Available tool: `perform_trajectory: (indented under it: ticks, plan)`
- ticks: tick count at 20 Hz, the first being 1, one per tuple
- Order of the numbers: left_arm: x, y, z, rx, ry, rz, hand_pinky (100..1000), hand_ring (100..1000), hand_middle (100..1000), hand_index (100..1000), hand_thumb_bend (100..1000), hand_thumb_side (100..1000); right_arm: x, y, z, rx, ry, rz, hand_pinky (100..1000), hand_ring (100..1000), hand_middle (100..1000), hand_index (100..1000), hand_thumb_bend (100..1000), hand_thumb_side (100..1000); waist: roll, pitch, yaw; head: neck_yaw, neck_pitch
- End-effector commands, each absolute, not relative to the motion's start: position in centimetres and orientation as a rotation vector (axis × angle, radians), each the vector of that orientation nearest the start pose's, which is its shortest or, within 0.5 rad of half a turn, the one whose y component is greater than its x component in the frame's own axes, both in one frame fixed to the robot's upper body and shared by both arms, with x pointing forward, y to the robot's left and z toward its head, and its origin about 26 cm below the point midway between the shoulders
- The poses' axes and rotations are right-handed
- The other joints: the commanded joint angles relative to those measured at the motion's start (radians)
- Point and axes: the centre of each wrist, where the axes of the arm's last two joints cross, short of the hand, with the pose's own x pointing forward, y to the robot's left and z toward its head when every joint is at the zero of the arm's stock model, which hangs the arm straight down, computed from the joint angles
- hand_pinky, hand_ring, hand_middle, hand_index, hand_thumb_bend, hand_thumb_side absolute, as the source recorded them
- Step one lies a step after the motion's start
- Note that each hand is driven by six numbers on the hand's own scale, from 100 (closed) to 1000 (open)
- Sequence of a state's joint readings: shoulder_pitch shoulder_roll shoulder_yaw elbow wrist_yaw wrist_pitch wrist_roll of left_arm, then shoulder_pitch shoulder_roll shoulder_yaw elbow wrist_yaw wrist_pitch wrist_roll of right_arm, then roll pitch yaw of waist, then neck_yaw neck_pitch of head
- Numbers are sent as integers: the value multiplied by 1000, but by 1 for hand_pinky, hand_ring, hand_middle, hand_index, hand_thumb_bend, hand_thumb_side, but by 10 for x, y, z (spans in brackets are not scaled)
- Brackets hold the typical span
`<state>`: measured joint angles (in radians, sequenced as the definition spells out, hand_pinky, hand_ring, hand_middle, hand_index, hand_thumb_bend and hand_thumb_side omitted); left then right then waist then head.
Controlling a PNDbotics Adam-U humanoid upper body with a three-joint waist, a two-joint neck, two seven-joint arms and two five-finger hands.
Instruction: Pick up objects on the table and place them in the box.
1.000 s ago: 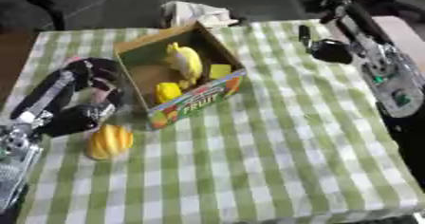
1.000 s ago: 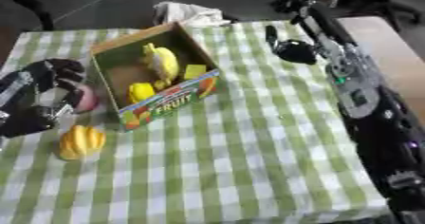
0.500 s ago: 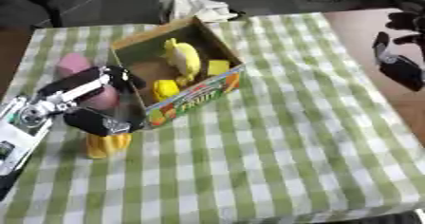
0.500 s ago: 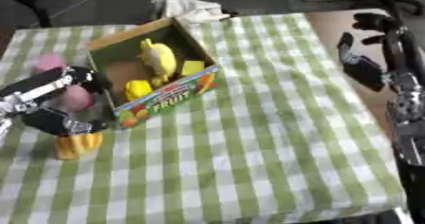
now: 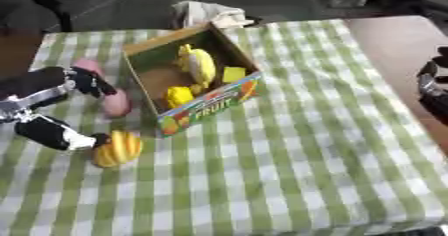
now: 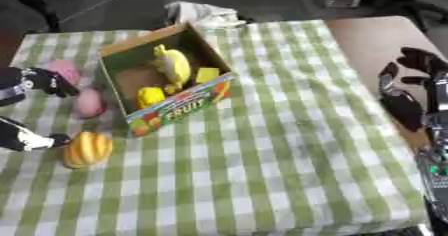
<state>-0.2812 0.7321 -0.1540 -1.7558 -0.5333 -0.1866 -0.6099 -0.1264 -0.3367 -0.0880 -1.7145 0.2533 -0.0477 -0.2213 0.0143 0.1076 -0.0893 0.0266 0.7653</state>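
On the green-checked tablecloth [image 5: 289,145] stands the open cardboard fruit box [image 5: 206,105]. The left hand [image 5: 54,110] is spread open, empty, hovering above the ribbed orange-yellow squash [image 5: 118,148] just beside the box; it could be nudged away.

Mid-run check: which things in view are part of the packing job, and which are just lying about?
Job:
- open cardboard fruit box, yellow items already inside
- ribbed orange-yellow pumpkin-shaped fruit, on the cloth by the left hand
- two pink items, left of the box

Lying about:
- crumpled white cloth behind the box
- green checked tablecloth
- right hand, moving at the right edge
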Motion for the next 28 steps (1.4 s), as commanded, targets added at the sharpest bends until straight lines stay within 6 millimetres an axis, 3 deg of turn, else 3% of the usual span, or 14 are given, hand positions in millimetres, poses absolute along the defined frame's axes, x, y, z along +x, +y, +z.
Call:
perform_trajectory:
  ticks: [1, 8, 15, 17, 20, 22, 24, 28]
  plan:
    - [325, 324, 165, 566, -1332, -1770, 756, 729, 724, 843, 514, 388, 292, -324, 106, -667, -1956, 209, 681, 798, 664, 794, 105, 307, -1, -13, 1, -5, 5]
    - [328, 329, 130, 606, -1216, -1769, 757, 726, 725, 842, 537, 336, 286, -322, 105, -658, -1943, 183, 679, 796, 651, 786, 100, 306, 0, -12, 2, -3, 5]
    - [329, 312, 100, 684, -1278, -1728, 754, 732, 736, 852, 539, 358, 287, -319, 103, -642, -1941, 173, 679, 794, 644, 783, 100, 306, -3, -12, 1, 2, 5]
    - [330, 307, 93, 688, -1305, -1728, 732, 695, 684, 818, 520, 307, 287, -319, 102, -641, -1939, 170, 679, 794, 643, 783, 100, 306, -4, -12, 0, 3, 5]
    - [331, 304, 87, 703, -1341, -1728, 663, 596, 574, 739, 420, 100, 287, -318, 102, -638, -1937, 169, 678, 794, 642, 782, 100, 306, -6, -13, 0, 3, 5]
    - [331, 304, 89, 728, -1371, -1724, 570, 502, 470, 651, 356, 100, 287, -318, 101, -639, -1934, 168, 678, 794, 641, 782, 100, 307, -6, -13, 0, 2, 5]
    - [331, 304, 104, 780, -1440, -1704, 540, 471, 429, 616, 326, 100, 286, -319, 101, -644, -1931, 163, 678, 794, 640, 781, 100, 305, -5, -14, 1, 1, 5]
    - [329, 308, 150, 904, -1603, -1648, 535, 463, 415, 602, 325, 100, 286, -319, 100, -648, -1928, 161, 678, 794, 639, 781, 100, 304, -2, -16, 4, 0, 5]
